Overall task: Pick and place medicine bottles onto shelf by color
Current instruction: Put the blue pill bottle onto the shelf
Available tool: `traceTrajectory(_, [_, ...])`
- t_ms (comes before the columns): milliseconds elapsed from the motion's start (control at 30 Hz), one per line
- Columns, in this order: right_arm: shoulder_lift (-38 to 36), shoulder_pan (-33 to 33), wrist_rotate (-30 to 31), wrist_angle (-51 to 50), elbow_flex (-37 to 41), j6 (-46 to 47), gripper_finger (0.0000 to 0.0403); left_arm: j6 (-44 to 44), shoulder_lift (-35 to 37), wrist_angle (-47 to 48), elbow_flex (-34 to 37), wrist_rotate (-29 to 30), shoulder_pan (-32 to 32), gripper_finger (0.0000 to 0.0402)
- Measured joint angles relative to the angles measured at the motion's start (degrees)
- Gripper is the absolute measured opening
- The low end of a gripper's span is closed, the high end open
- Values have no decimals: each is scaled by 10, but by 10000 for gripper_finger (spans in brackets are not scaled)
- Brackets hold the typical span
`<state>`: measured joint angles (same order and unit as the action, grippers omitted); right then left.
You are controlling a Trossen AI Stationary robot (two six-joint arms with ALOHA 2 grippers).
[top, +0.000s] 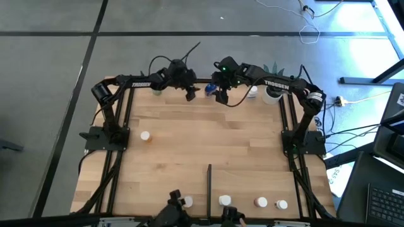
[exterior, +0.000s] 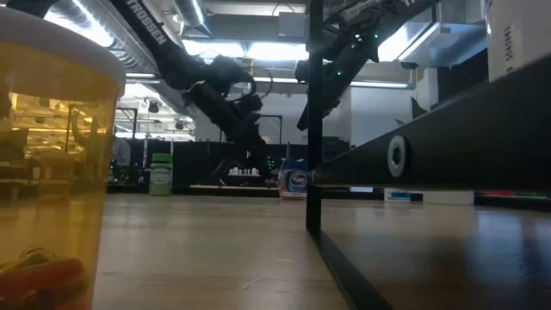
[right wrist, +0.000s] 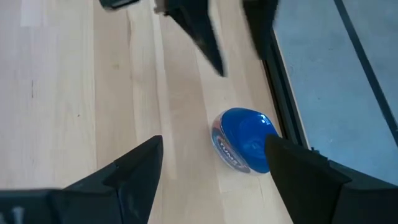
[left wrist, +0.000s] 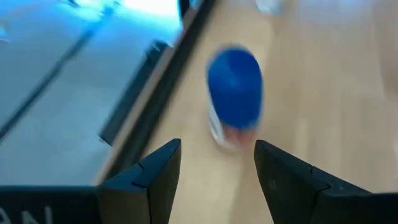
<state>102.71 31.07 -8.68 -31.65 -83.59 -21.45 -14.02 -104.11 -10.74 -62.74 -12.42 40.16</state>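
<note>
Evidently both arms converge on the blue-capped bottle [right wrist: 244, 148] standing at the table's far edge beside the black frame rail [right wrist: 283, 93], the left gripper [left wrist: 217, 168] and right gripper [right wrist: 214, 165] both spread and empty, framing it for a pickup.
</note>
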Motion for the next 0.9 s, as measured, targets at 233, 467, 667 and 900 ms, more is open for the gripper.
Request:
traceTrajectory(233, [0,-6,0,0,0,32,282,78,0,-46,-5,72,5,198])
traceTrajectory(467, [0,-10,0,-3,0,60,282,57,0,73,-96,69,8,198])
traceTrajectory(667, [-2,-9,1,-36,-3,64,282,56,-9,203,-178,20,29,198])
traceTrajectory(900, [-5,-9,1,-116,-63,73,282,59,-53,315,-266,2,37,198])
